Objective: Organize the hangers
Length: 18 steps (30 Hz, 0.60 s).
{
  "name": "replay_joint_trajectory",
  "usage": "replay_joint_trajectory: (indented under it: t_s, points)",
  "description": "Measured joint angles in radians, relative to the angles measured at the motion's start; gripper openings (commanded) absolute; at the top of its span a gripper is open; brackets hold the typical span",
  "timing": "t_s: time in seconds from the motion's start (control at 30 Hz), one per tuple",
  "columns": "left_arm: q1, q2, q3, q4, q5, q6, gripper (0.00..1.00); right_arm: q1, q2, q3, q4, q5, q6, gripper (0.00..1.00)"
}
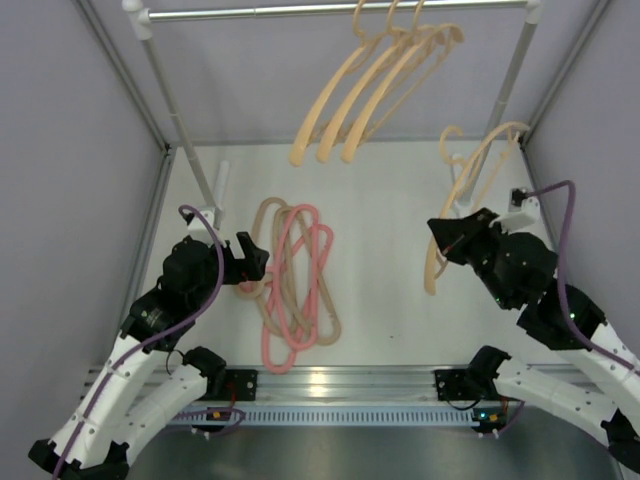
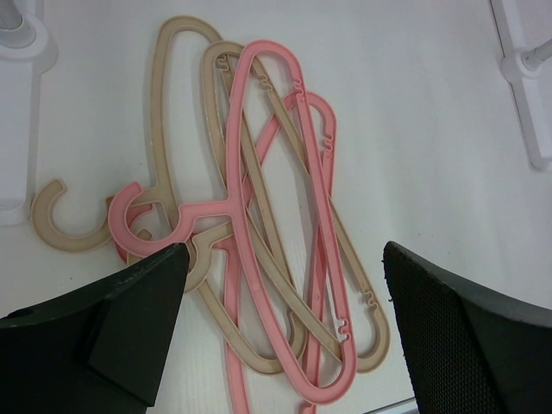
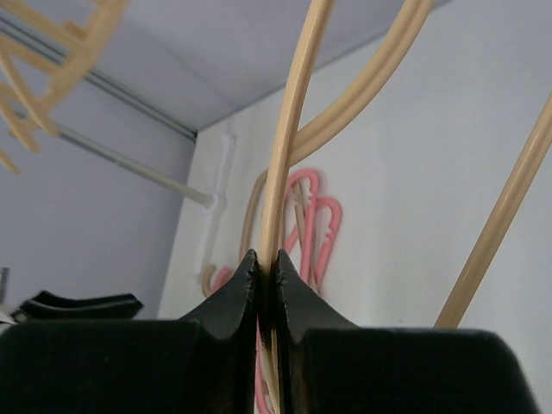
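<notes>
Pinching a peach hanger (image 1: 470, 180) shut, the right tool (image 3: 266, 263) held it nearly upright beside the right post (image 1: 515, 75). The rail (image 1: 300, 12), carrying three more peach hangers (image 1: 370, 90), lay far and left of it. The left tool (image 1: 254, 262) gaped open just left of the pink and tan pile (image 1: 295, 290) on the surface (image 1: 400, 290). No writing was readable.
</notes>
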Motion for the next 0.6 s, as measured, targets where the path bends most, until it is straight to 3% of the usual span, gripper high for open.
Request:
replay_joint_trajectory:
  t_s: [0.3, 0.6]
  points:
    - [-0.002, 0.0, 0.0, 0.0, 0.0, 0.0, 0.98, -0.095, 0.16, 0.341, 0.045, -0.067, -0.101, 0.0]
    - [-0.002, 0.0, 0.0, 0.0, 0.0, 0.0, 0.98, -0.467, 0.385, 0.536, 0.205, -0.502, -0.02, 0.0]
